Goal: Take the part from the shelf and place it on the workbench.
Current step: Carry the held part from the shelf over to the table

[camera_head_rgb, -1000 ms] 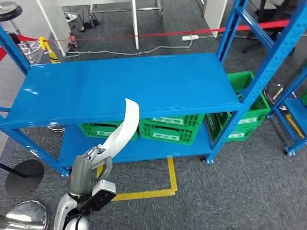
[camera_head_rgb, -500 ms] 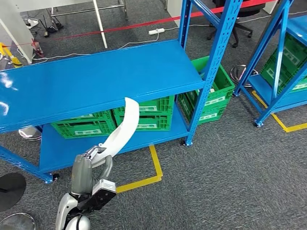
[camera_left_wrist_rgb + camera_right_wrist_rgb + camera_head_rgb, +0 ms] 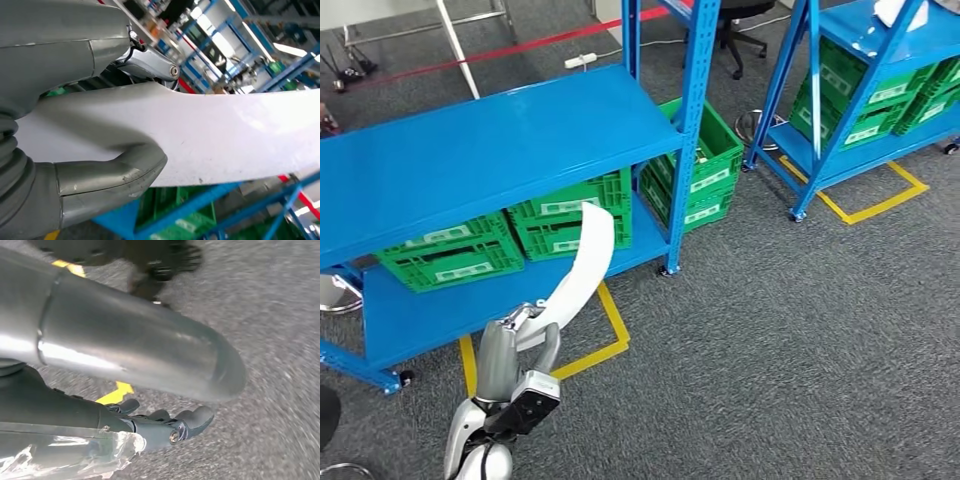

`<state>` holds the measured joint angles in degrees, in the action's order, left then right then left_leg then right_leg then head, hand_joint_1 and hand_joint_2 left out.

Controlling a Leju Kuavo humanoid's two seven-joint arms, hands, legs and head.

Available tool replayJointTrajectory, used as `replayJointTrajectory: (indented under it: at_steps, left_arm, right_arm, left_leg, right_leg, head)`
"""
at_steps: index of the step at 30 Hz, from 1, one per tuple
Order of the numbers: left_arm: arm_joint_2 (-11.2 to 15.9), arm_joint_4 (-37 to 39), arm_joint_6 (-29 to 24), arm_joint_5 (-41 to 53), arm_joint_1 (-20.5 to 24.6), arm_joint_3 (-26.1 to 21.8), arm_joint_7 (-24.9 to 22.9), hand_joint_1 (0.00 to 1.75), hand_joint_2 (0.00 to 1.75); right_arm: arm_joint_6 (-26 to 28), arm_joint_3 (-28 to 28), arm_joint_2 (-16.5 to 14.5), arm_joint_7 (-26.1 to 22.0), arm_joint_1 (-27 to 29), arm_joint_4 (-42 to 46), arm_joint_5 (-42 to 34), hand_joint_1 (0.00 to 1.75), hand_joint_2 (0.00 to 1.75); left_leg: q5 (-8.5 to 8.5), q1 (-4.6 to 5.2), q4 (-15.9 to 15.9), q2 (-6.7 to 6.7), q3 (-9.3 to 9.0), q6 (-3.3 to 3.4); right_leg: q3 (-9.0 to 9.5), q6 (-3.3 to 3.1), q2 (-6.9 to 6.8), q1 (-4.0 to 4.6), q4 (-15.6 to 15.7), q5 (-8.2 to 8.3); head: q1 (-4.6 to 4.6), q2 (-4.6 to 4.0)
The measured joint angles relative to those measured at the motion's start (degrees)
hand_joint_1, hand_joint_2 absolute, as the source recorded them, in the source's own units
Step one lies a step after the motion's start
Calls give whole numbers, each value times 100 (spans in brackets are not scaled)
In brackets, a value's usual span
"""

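A: Where is the part [image 3: 580,270] sitting?
B: The left hand [image 3: 512,345] is gripping its lower end, fingers [image 3: 109,175] clamping it, in front of the blue shelf [image 3: 471,150].
A: And the right hand [image 3: 151,385]?
B: It is hanging over the carpet, fingers apart, holding nothing.

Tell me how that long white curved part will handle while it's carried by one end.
The white part probably is stiff: gripped at its lower end by the left robot hand, it stands up in its curve without drooping. It likely is light, since one hand carries it. Its glossy surface may be slippery, so it could twist in the grip.
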<state>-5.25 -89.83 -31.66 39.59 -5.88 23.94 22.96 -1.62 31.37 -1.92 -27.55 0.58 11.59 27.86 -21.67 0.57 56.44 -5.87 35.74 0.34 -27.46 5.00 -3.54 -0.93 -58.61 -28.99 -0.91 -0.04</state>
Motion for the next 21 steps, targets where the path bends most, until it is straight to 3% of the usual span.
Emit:
replayJointTrajectory:
  at_steps: [1,2,3,4,5,7,8,9,10,11,13,15,16,18,19,20,21]
  left_arm:
    - [-7,14,55,-7,13,1,-1,145,175]
    - [-11,31,107,-8,27,3,-8,145,175]
    - [-15,50,154,-8,38,7,-17,145,175]
    - [-16,69,199,-11,43,9,-33,145,175]
    - [-15,86,235,-18,46,9,-52,145,175]
    - [-9,116,283,-36,48,6,-80,145,175]
    - [-8,130,300,-40,50,4,-85,145,175]
    - [-8,145,317,-43,52,4,-86,145,175]
    - [-8,158,332,-44,54,4,-86,145,175]
    - [-9,169,342,-48,59,3,-87,145,175]
    - [-11,186,349,-56,78,2,-88,145,175]
    - [-16,196,352,-58,103,1,-89,145,175]
    - [-18,201,357,-57,112,1,-89,145,175]
    - [-25,219,369,-57,125,1,-89,145,175]
    - [-31,231,373,-57,133,2,-89,145,175]
    - [-39,242,376,-57,139,2,-89,145,175]
    - [-45,252,378,-58,145,1,-89,145,175]
  right_arm:
    - [-2,25,-8,-4,-4,4,14,0,0]
    - [-1,54,-14,-7,7,5,28,0,0]
    - [1,82,-26,-5,27,5,43,0,0]
    - [5,109,-35,0,45,5,53,0,0]
    - [10,133,-44,4,51,5,60,0,0]
    - [19,181,-53,8,37,5,69,0,0]
    - [21,200,-55,8,32,5,73,0,0]
    - [23,214,-57,8,35,4,75,0,0]
    - [23,224,-59,8,44,4,77,0,0]
    - [24,232,-60,8,52,3,78,0,0]
    - [24,248,-68,8,54,4,79,0,0]
    - [24,262,-79,5,47,7,79,0,0]
    - [24,270,-82,4,50,9,79,0,0]
    - [16,297,-82,0,84,10,78,0,0]
    - [12,310,-86,2,106,9,78,0,0]
    - [8,319,-90,3,121,9,78,0,0]
    - [8,323,-94,3,121,8,78,0,0]
  left_leg:
    - [35,-1,15,-61,14,-25]
    - [73,-7,22,-117,17,-53]
    - [52,-26,38,-77,27,-91]
    - [-75,-44,114,39,52,-134]
    - [-311,-58,293,198,103,-176]
    - [-932,-70,942,482,260,-217]
    - [-1140,-68,1301,528,329,-215]
    - [-1209,-65,1548,547,339,-202]
    - [-1153,-61,1617,560,266,-179]
    - [-1013,-58,1482,581,102,-149]
    - [-765,-52,742,783,-458,-64]
    - [-761,-54,37,1010,-909,-9]
    - [-790,-46,-119,1051,-994,6]
    - [-730,-42,-164,929,-950,47]
    - [-672,-45,-168,856,-903,85]
    - [-607,-51,-177,779,-844,123]
    - [-543,-55,-181,701,-776,150]
  right_leg:
    - [77,-60,7,20,176,-92]
    - [38,-138,52,28,212,-100]
    - [-26,-189,102,28,195,-57]
    - [-86,-242,149,24,185,-3]
    - [-147,-291,198,15,186,68]
    - [-303,-351,323,12,182,230]
    - [-389,-363,393,17,177,310]
    - [-488,-365,467,23,172,387]
    - [-585,-359,541,28,168,459]
    - [-674,-347,615,31,164,529]
    - [-822,-311,762,33,158,661]
    - [-922,-261,894,34,157,794]
    - [-955,-224,953,30,169,860]
    - [-1002,-149,1034,11,206,969]
    - [-1054,-124,954,10,163,903]
    - [-1132,-106,820,14,24,724]
    - [-1229,-94,645,15,-236,443]
  head:
    - [0,0]
    - [5,0]
    - [7,0]
    - [9,0]
    - [10,0]
    - [20,0]
    - [23,0]
    - [23,0]
    - [22,0]
    - [22,0]
    - [22,0]
    - [17,0]
    - [18,0]
    - [18,0]
    - [11,0]
    - [-2,0]
    - [-11,0]
